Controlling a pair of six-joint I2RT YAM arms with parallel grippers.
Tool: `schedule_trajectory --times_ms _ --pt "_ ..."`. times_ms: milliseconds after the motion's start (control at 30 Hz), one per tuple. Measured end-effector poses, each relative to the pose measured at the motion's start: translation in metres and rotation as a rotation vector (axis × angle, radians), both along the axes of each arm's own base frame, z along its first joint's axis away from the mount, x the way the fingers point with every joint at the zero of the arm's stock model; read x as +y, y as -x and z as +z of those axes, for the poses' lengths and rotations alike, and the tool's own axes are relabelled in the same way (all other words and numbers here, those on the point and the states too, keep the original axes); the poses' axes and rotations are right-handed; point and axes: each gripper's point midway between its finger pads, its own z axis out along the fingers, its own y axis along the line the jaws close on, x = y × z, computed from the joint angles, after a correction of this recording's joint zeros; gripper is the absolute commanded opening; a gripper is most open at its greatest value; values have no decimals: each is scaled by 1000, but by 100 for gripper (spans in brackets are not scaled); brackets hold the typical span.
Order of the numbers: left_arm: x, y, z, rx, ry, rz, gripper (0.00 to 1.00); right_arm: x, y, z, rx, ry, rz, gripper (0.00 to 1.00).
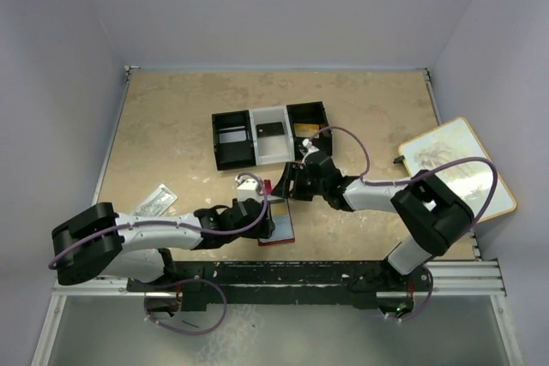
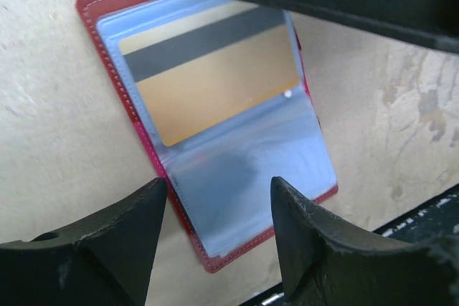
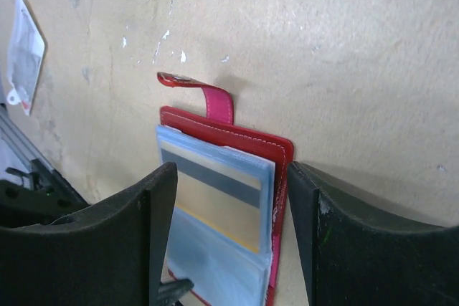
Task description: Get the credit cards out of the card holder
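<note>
Your two arms match: white tube links, black joint housings. Left arm (image 1: 159, 231): bulky black shoulder block, purple left cable (image 1: 225, 231) along it. Right arm (image 1: 377, 196): same white link, black elbow block, purple right cable (image 1: 367, 160) arcing above. Left hand (image 2: 219, 184): your view shows thick matte black fingers (image 2: 115, 256), tapered, edges scuffed grey. Right hand (image 3: 231, 177): same black fingers (image 3: 366, 249), dusty. Green light (image 1: 397, 308) at your right base. Bases bolted on silver rail (image 1: 467, 273).

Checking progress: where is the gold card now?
Left wrist view: the gold card sleeved in the open card holder, front-centre between left claw and right claw.
</note>
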Motion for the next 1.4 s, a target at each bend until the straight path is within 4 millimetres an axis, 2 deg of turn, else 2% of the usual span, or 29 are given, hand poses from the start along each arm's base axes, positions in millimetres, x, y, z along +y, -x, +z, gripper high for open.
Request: schedule_trajectory --times_ms 167,300,400,533,600,700,800,867,933,1000,1067,1233,1300,1367,1400 --pt "-18 15 1 19 64 7 57 3 -6 0 -24 56 55 66" --pt "-45 27 2 6 107 -13 57 0 -5 0 -36 99 91 68" --pt "-65 35 7 -12 99 -22 57 -9 -2 2 -35 137 87 70" --pt "-69 44 11 -49 50 -19 57 -31 -5 19 -68 204 3 70" --pt "-67 43 17 -75 40 -8 57 -38 -7 33 -90 204 -39 67" --pt "-53 38 30 -116 21 22 57 -46 -7 59 -142 150 -101 59" --pt "-39 29 44 -159 18 60 55 -49 2 69 -167 54 -133 53" --pt "-30 23 53 -179 20 85 55 -50 16 59 -139 -9 -137 52" --pt "-23 15 59 -186 26 112 56 -52 31 41 -85 -49 -139 48" --pt "-13 2 60 -187 17 149 57 -54 46 24 -26 -73 -141 46" --pt "-4 -9 59 -186 2 178 58 -50 57 18 13 -105 -143 45" --pt "5 -26 56 -180 -26 187 57 -29 56 29 21 -202 -139 41" --pt "6 -28 52 -173 -49 178 57 -24 55 26 33 -218 -141 41" --pt "5 -30 46 -165 -75 165 56 -21 56 21 48 -220 -144 35" --pt "4 -30 44 -160 -85 158 56 -20 56 19 53 -220 -145 35"
